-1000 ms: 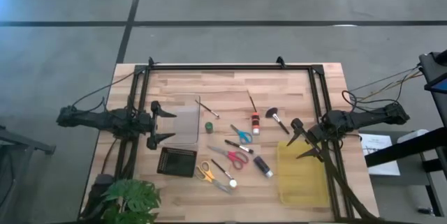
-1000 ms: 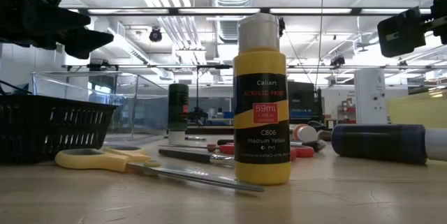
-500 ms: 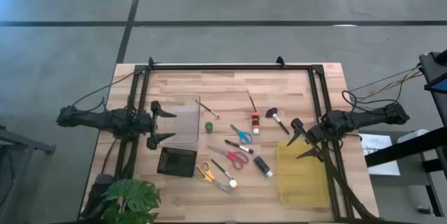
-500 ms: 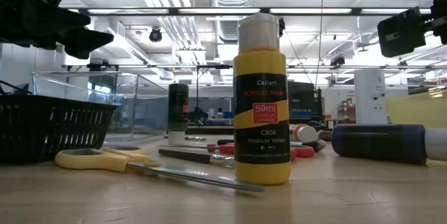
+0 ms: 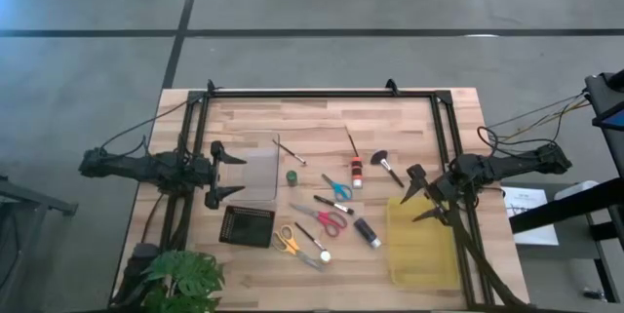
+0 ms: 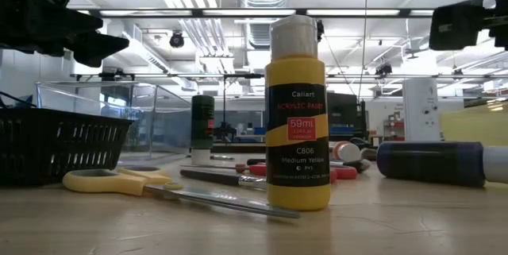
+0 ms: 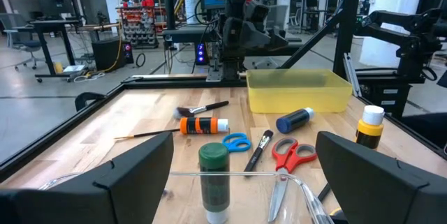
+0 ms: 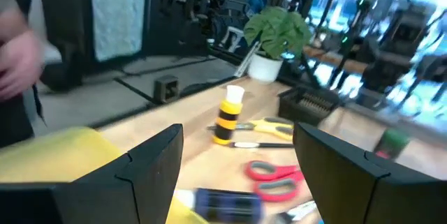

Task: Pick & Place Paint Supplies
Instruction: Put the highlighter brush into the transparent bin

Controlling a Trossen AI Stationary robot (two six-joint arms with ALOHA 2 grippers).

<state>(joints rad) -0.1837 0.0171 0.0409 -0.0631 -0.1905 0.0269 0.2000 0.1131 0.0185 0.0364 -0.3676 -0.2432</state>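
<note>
The paint supplies lie mid-table: a green pot (image 5: 292,176), blue scissors (image 5: 337,188), red scissors (image 5: 331,220), yellow scissors (image 5: 286,241), an orange tube (image 5: 357,170), a dark blue bottle (image 5: 367,232), a yellow bottle (image 6: 296,112) standing upright, and thin brushes (image 5: 289,151). My left gripper (image 5: 242,175) is open and empty above a clear box (image 5: 258,172), facing the green pot (image 7: 213,172). My right gripper (image 5: 414,196) is open and empty above the far left corner of the yellow bin (image 5: 421,240).
A black basket (image 5: 248,225) stands near the yellow scissors. A potted plant (image 5: 185,279) stands at the near left corner. A black frame (image 5: 322,94) runs along the table's far edge. A person's blurred hand (image 8: 17,49) shows beyond the table in the right wrist view.
My right gripper has turned a little, still open. Nothing on the table has moved.
</note>
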